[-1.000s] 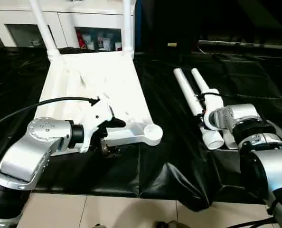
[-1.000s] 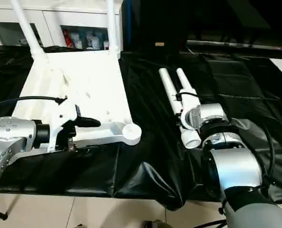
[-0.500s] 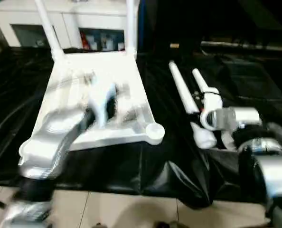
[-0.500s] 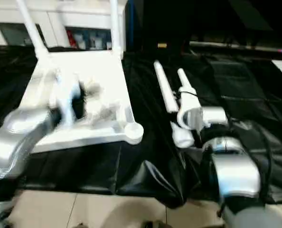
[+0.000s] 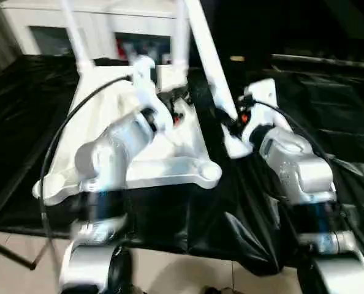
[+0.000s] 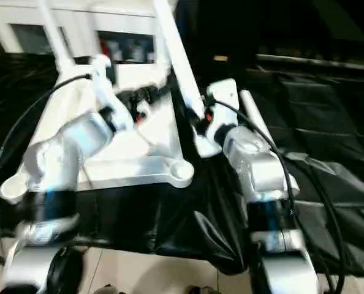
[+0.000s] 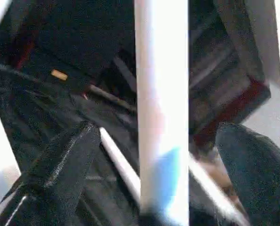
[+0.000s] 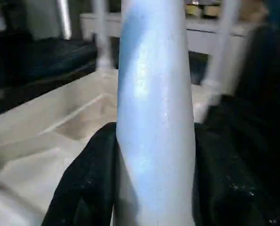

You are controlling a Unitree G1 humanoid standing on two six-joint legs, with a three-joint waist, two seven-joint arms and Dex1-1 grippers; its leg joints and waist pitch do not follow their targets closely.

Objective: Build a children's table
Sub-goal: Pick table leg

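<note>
The white table top (image 5: 170, 168) lies underside up on the black sheet, with two legs (image 5: 72, 30) (image 5: 181, 33) standing in its far corner sockets. My right gripper (image 5: 231, 121) (image 8: 154, 165) is shut on a third white leg (image 5: 208, 58) (image 8: 154, 94), which it holds tilted, thick end low beside the top's right edge. My left gripper (image 5: 173, 107) (image 7: 161, 141) is open over the far right part of the top. In the left wrist view its fingers (image 7: 67, 160) stand either side of a white leg tube (image 7: 161, 94). Another leg (image 6: 255, 122) lies on the sheet.
A white glass-door cabinet (image 5: 108, 18) stands behind the table top. The black sheet (image 5: 329, 104) covers the work surface and ends at a tiled floor (image 5: 188, 275) in front. A black cable (image 5: 65, 131) loops from my left arm.
My right gripper has lifted one leg off the sheet and tilted it up beside the top. My left arm has swung from the near edge to the far right corner. The camera also shifted.
</note>
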